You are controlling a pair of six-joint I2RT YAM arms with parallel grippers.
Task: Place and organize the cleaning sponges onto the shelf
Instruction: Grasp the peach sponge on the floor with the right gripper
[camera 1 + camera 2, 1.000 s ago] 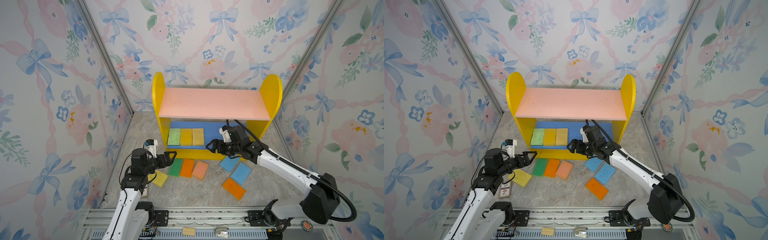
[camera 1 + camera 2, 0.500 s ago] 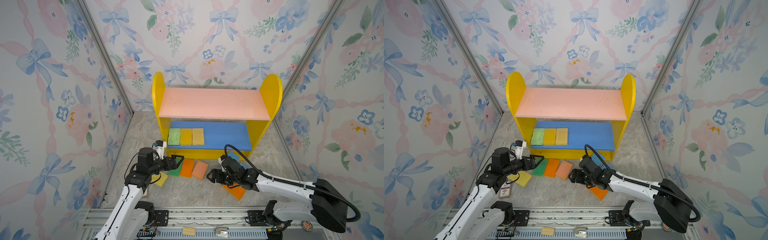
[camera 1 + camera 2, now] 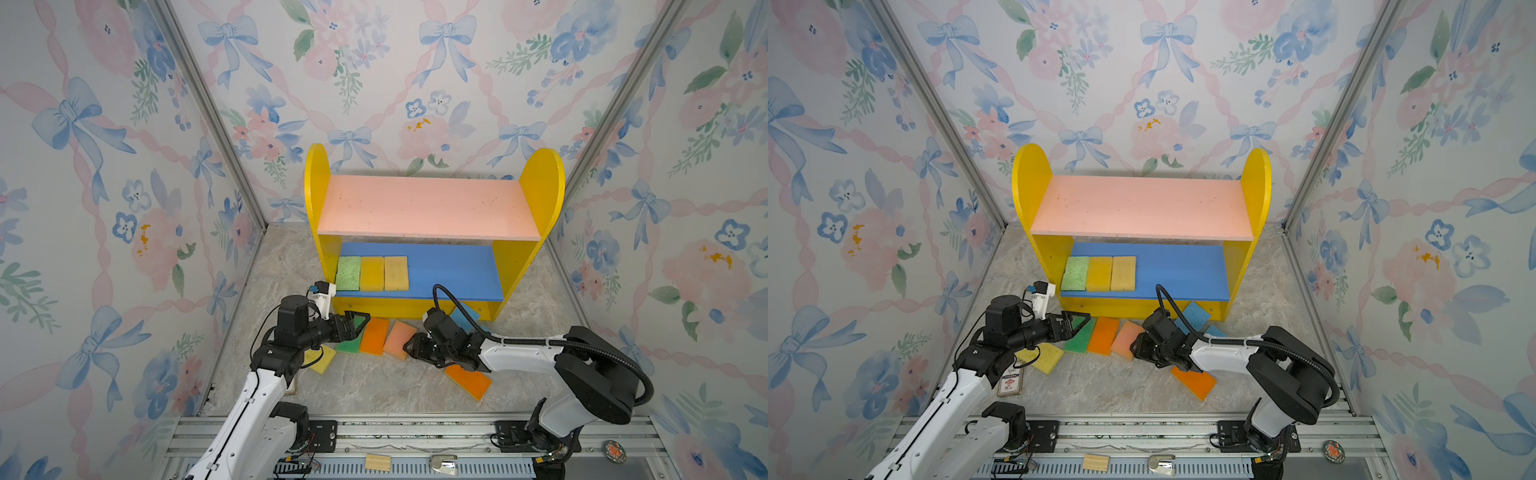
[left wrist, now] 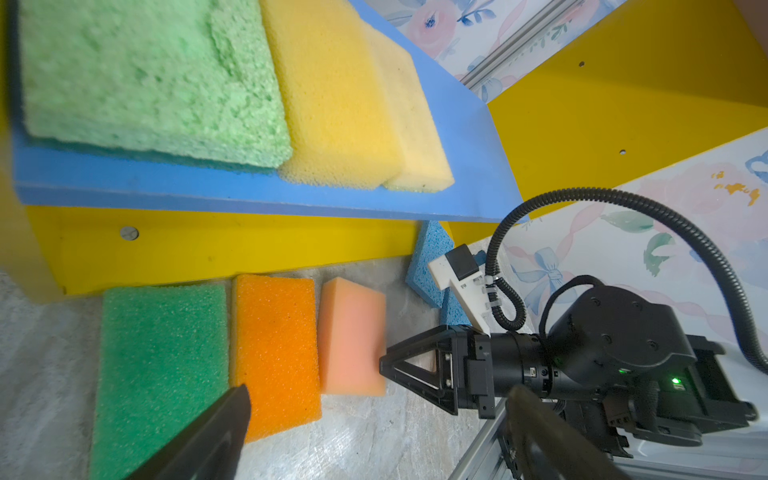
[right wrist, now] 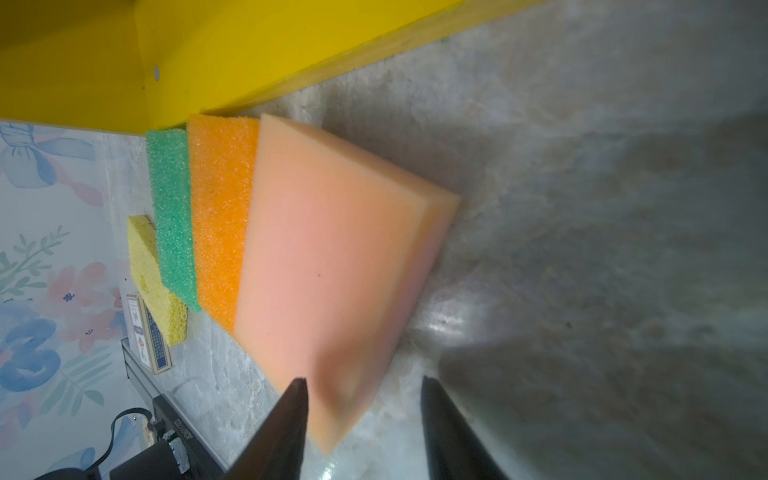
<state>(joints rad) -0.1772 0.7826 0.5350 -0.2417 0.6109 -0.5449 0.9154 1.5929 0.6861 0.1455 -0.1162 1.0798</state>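
In both top views the left arm comes up from the rail at 7 o'clock. Its white forearm slopes toward 1 o'clock and its black wrist is turned level toward 3 o'clock. The left tool (image 3: 360, 324) has its fingers spread wide and holds nothing, and it sits over the 12 o'clock end of a dark green sponge (image 3: 349, 345). A yellow sponge (image 3: 321, 359) lies on the desk (image 3: 374, 388) under that wrist, at the green one's 8 o'clock.

The shelf (image 3: 540, 195) stands at 12 o'clock. Its pink upper board (image 3: 424, 205) is bare, and on the 9 o'clock end of the blue lower board (image 3: 449, 270) three sponges lie side by side: light green (image 3: 348, 272), yellow (image 3: 372, 273) and pale yellow (image 3: 395, 273).

On the desk before the shelf, an orange sponge (image 3: 375, 336) and a peach sponge (image 3: 398, 337) touch in a row beside the dark green one.

The right tool (image 5: 361, 386) has its fingers partly apart on either side of the peach sponge's 4 o'clock corner, and a gap shows beside one finger. The right arm reaches low toward 9 o'clock from a raised black elbow at 4 o'clock. It passes over a second orange sponge (image 3: 469, 380), and a blue sponge (image 3: 463, 318) lies against the shelf foot.
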